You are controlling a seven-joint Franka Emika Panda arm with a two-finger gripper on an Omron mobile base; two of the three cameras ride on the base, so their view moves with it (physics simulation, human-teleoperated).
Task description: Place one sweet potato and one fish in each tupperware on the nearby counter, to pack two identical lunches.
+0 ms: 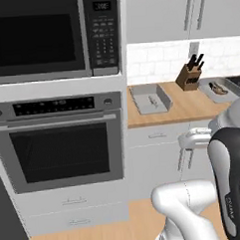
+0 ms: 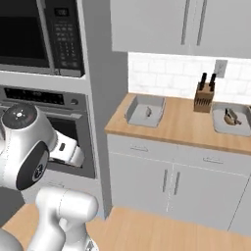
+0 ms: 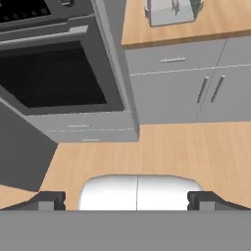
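Observation:
Two grey tupperware sit on the tan counter [image 1: 186, 108], well apart. The left tupperware [image 1: 163, 93] [image 2: 135, 111] holds a small grey fish [image 1: 152, 101] [image 2: 148, 112]. The right tupperware [image 1: 209, 93] [image 2: 220, 125] holds a brown sweet potato [image 1: 220, 89] [image 2: 230, 117] with something dark against it, too small to name. My gripper [image 3: 126, 201] is open and empty, its tips wide apart, low in front of the cabinet doors and facing the wooden floor. The left tupperware's front wall [image 3: 169, 19] shows at the top of the hand view.
A knife block [image 1: 189, 76] [image 2: 204, 98] stands at the back of the counter between the containers. A wall oven [image 1: 63, 145] with a microwave [image 1: 43, 36] above fills the column to the left. Grey cabinet doors [image 2: 171, 184] run under the counter.

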